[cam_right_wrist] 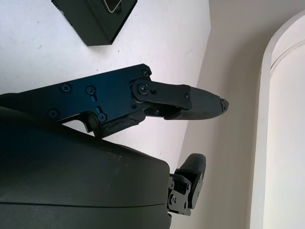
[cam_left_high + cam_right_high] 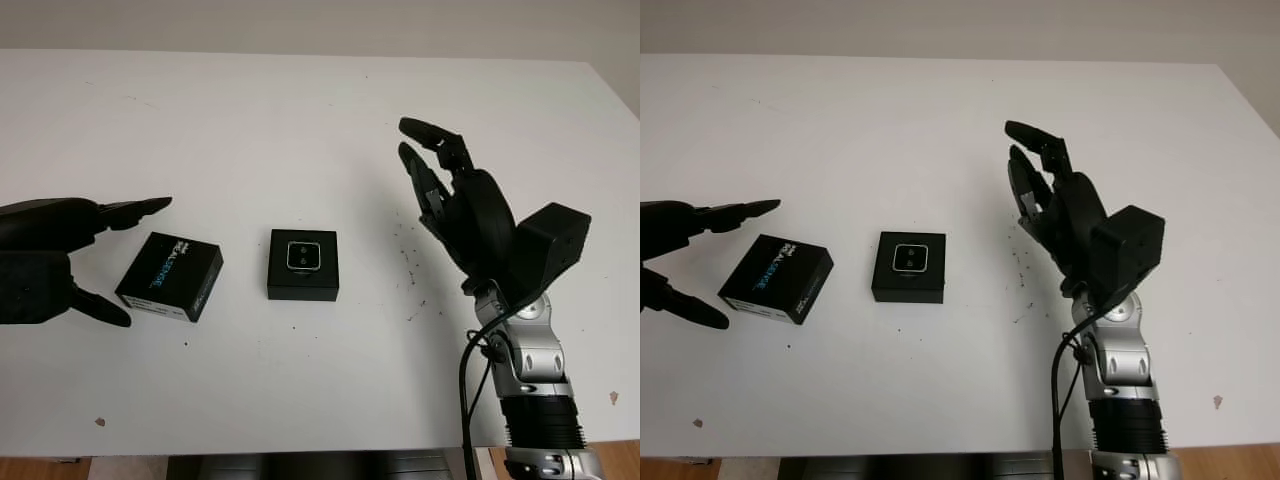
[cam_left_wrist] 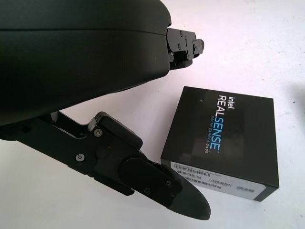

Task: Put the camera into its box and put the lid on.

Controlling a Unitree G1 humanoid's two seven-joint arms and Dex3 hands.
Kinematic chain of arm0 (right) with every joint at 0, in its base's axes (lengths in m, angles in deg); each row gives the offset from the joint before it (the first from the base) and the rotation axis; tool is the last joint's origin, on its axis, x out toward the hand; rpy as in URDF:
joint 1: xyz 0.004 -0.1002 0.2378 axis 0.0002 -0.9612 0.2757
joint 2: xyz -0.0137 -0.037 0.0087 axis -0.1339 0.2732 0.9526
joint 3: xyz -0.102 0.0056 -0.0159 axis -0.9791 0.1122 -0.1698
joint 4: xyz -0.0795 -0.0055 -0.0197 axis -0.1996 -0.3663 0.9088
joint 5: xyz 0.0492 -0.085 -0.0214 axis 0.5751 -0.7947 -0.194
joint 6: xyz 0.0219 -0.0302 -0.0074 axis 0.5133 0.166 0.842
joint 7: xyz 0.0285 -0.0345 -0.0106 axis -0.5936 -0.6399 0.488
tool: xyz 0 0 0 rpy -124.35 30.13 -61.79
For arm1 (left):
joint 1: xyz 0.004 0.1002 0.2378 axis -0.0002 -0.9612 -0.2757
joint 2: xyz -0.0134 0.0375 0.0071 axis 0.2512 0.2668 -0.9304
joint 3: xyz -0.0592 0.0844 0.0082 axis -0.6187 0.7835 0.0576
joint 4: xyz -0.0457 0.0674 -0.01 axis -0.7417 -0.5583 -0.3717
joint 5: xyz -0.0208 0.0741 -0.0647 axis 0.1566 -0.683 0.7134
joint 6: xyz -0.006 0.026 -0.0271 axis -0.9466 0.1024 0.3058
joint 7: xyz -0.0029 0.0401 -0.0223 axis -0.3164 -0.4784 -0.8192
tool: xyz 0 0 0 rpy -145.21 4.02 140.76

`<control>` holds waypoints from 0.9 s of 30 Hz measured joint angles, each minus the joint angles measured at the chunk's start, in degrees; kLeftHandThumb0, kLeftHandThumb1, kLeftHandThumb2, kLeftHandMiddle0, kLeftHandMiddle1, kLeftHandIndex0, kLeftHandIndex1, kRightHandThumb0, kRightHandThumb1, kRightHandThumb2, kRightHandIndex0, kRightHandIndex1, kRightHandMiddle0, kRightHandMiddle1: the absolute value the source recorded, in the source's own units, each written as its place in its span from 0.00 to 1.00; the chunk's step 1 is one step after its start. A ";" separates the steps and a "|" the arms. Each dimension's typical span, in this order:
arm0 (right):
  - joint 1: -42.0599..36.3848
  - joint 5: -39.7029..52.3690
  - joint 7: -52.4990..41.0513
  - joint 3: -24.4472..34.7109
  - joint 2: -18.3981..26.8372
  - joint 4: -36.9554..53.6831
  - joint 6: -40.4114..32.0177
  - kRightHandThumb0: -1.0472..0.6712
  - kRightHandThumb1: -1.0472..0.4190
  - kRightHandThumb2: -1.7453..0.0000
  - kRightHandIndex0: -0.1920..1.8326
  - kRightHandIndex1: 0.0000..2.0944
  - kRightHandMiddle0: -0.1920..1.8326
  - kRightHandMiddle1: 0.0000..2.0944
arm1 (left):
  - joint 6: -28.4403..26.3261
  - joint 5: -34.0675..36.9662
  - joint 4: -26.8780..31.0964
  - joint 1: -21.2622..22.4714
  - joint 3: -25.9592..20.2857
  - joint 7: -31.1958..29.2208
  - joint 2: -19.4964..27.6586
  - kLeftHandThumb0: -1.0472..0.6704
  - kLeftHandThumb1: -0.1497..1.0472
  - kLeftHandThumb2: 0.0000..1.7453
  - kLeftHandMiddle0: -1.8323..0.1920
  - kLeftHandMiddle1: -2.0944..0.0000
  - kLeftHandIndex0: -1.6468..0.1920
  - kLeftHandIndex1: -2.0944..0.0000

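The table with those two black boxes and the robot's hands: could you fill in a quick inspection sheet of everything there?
Surface: white table, small dark specks right of the open box.
Job's things: open box at centre, camera already lying inside; lid, printed RealSense, lies apart to its left, not yet on.
Clutter: nothing seen.
Hands: left hand open, low beside the lid, fingers on either side without touching; right hand open, raised right of the box.
Cables: black cable along the right forearm.
Surroundings: pale wall behind the table; wooden floor below its front edge.
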State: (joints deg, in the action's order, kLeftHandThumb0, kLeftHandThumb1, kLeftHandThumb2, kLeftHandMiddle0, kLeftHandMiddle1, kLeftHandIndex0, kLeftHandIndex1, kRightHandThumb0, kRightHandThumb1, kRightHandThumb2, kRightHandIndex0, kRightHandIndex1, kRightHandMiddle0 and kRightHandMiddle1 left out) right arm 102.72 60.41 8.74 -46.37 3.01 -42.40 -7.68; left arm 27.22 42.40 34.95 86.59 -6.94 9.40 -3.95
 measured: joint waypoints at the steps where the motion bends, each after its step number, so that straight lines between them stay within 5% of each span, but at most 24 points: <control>1: -0.02 0.00 0.00 0.01 0.00 0.00 0.02 0.29 0.00 0.69 0.15 0.03 0.01 0.42 | 0.05 -0.42 -0.44 0.11 0.52 0.66 -0.54 0.15 0.85 0.04 0.96 0.98 0.99 0.99; 27: -1.62 -0.01 4.00 1.25 -0.15 2.36 -3.49 0.31 0.00 0.67 0.19 0.04 0.05 0.40 | 6.22 -6.59 -9.77 7.69 10.83 3.69 -4.65 0.19 0.83 0.03 0.92 0.97 0.95 0.97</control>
State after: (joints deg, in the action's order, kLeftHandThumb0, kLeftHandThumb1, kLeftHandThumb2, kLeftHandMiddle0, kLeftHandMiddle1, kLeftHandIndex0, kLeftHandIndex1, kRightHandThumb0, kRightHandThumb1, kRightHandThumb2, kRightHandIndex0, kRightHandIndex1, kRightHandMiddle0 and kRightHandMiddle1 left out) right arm 101.11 60.40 12.74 -45.12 2.85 -40.04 -11.17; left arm 33.45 35.81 25.18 94.28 3.90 13.09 -8.60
